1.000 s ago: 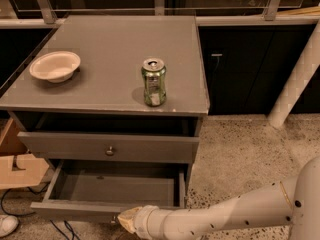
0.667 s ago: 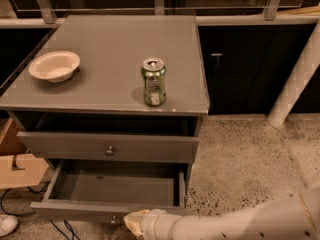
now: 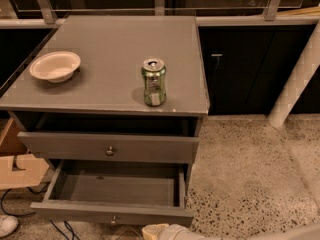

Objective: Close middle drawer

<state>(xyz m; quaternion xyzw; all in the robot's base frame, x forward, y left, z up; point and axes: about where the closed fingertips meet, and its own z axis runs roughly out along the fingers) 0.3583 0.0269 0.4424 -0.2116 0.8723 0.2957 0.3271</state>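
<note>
The middle drawer is pulled far out of the grey cabinet, showing its plain grey inside. Its flat front faces me, with a small round knob near the lower edge. My gripper is at the bottom edge of the view, just below and in front of the right half of the drawer front. Only its pale tip and a bit of the white arm show.
The top drawer with its knob stands slightly out under the tabletop. A green can and a white bowl stand on top. A cardboard box, cables and a shoe lie at the left; a white post stands at the right.
My gripper has slid a little to the right, and most of the arm has dropped out of view. The middle drawer stays as far out as before.
</note>
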